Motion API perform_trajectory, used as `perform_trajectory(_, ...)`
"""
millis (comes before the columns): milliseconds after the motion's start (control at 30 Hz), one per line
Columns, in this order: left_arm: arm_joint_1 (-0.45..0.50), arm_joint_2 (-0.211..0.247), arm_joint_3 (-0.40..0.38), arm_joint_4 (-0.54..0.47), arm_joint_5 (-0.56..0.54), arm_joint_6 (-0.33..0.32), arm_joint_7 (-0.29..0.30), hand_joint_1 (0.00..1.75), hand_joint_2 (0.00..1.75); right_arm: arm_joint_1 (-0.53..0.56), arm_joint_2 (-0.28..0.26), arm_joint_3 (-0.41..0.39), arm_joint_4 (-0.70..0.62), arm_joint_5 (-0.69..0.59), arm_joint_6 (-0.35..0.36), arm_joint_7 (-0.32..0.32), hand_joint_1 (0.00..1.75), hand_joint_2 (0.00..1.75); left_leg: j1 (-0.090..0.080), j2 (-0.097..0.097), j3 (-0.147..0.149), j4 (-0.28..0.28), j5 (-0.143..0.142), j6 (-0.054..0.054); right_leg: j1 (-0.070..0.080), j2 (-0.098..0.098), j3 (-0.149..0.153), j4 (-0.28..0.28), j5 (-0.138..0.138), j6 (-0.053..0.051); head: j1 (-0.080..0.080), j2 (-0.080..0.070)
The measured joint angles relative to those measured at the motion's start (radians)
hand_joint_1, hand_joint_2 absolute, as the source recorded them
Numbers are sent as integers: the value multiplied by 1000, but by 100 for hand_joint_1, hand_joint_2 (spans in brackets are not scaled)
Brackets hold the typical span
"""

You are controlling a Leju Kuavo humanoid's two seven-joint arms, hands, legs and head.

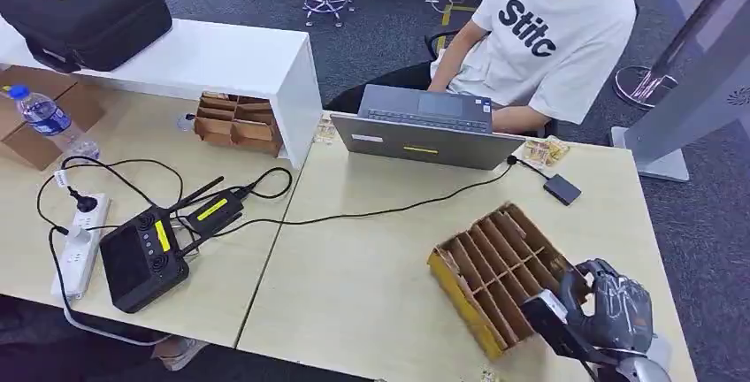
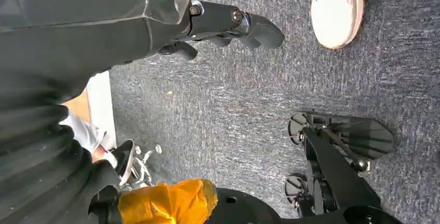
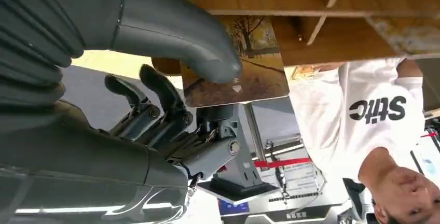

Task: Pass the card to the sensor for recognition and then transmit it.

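Note:
My right hand [image 1: 615, 307] is at the near right corner of the table, against the end of a slotted cardboard box [image 1: 495, 271]. In the right wrist view its thumb [image 3: 176, 32] and darker fingers pinch a card printed with an autumn tree scene [image 3: 254, 73], whose far edge sits at the box's wooden-looking dividers [image 3: 321, 22]. A small black sensor pad [image 1: 562, 189] lies on the table beyond the box, cabled to the laptop. My left hand [image 2: 228, 24] hangs over the carpet, holding nothing, its fingers apart.
A person in a white T-shirt [image 1: 553, 28] sits at a grey laptop [image 1: 424, 130] across the table. On the left lie a black controller with antennas [image 1: 146, 254], a power strip [image 1: 80, 240], a water bottle [image 1: 49, 121] and a second divider box [image 1: 237, 121].

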Motion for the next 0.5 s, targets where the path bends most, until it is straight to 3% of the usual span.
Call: perform_trajectory(500,0,0,0,0,-7,0,0,0,175,-2,0,0,-40,2,-17,-9,175,175,0,0,0,0,0,0,0,0,0,0,0,0,0,0)
